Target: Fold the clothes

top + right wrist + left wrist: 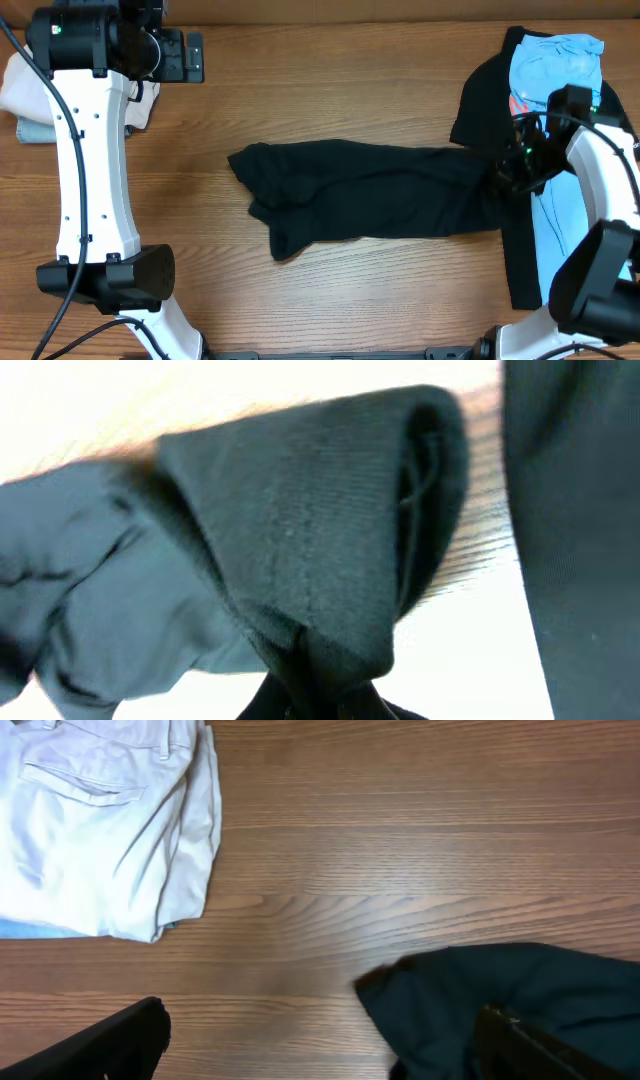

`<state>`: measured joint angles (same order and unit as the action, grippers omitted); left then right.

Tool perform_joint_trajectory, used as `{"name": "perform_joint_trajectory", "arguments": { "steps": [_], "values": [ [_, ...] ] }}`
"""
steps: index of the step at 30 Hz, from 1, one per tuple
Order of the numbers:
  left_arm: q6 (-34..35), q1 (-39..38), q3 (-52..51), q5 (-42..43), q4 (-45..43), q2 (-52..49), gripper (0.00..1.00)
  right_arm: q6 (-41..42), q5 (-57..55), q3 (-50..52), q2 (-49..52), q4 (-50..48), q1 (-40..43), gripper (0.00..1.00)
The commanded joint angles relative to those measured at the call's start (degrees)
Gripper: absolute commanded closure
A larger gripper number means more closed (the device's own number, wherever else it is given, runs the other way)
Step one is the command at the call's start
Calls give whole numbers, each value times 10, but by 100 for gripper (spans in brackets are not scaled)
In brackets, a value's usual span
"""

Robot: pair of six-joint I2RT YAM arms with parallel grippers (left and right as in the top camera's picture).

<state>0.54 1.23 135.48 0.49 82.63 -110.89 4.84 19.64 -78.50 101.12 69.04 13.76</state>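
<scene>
Cloth first: plain black short-sleeved T-shirt [370, 195], matte fine-knit jersey, lying as a long rumpled band across the middle of the brown wood-grain table [330, 90]. Left end bunched and lobed, right end reaching the heap at the table's right edge. From the right wrist, a thick rolled fold with soft creases. Right gripper [512, 168] clamped tight on that right end, fabric pinched between the fingers. Left gripper [320, 1045] spread wide, holding nothing, over bare wood between the shirt's left end and a folded beige garment [100, 820] with a slit pocket, a pale blue folded garment [30, 928] peeking from beneath. In the heap: light blue printed tee [555, 60] on another black shirt [485, 100].
</scene>
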Motion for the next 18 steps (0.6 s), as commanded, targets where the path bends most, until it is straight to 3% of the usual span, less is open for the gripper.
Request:
{"name": "perform_joint_trajectory", "arguments": {
  "steps": [1, 14, 15, 16, 17, 18],
  "values": [
    [8, 5, 4, -11, -2, -5, 0, -28, 3, -23, -23, 9, -44, 96],
    [8, 5, -13, -9, 0, -11, 0, 60, -21, -21, -15, -63, -301, 96],
    [8, 5, -14, -9, 1, -12, 0, 68, -23, -21, -13, -71, -320, 89],
    [8, 5, -14, -9, 1, -13, 0, 83, -33, -21, -10, -81, -346, 59],
    [8, 5, -14, -9, 1, -13, 0, 89, -40, -21, -8, -84, -358, 37],
    [8, 5, -14, -9, 1, -13, 0, 91, -45, -21, -8, -88, -370, 21]
  ]
}}
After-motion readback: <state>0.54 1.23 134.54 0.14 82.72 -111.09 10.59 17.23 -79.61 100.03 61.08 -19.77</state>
